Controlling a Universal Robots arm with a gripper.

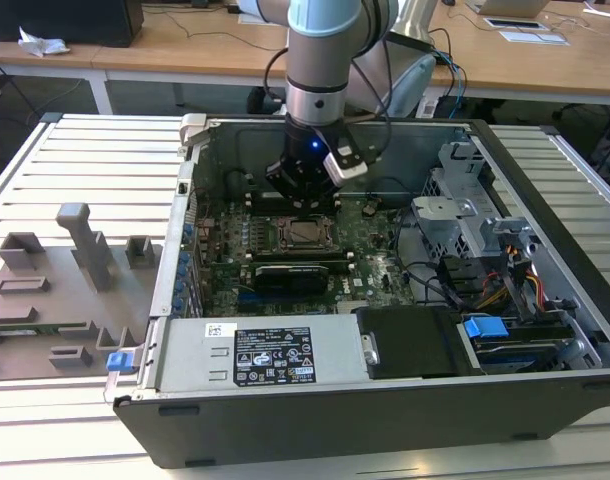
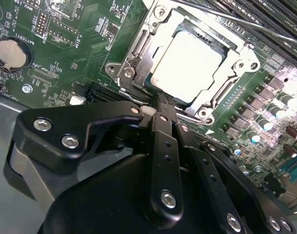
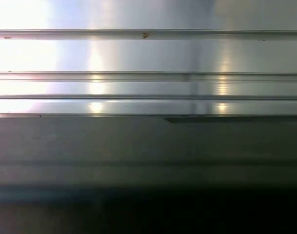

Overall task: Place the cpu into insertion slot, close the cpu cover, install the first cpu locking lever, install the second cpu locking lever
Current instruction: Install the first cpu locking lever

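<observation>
while beneath cpu cover (image 2: 234, 74), cpu (image 2: 186, 67) just beside tool (image 2: 160, 105)

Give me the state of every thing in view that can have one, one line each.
cpu: seated in the socket, metal top up.
cpu cover: down flat, framing the cpu's edges.
gripper: shut, its tip at the edge of the cover.
coin battery: seated in its round holder on the board.
computer case: lying flat, side panel off, open at the top.

One cpu (image 2: 186, 68); one cpu cover (image 2: 234, 66); one round battery (image 2: 11, 53); one green board (image 2: 85, 44); one claw (image 2: 159, 101).
</observation>
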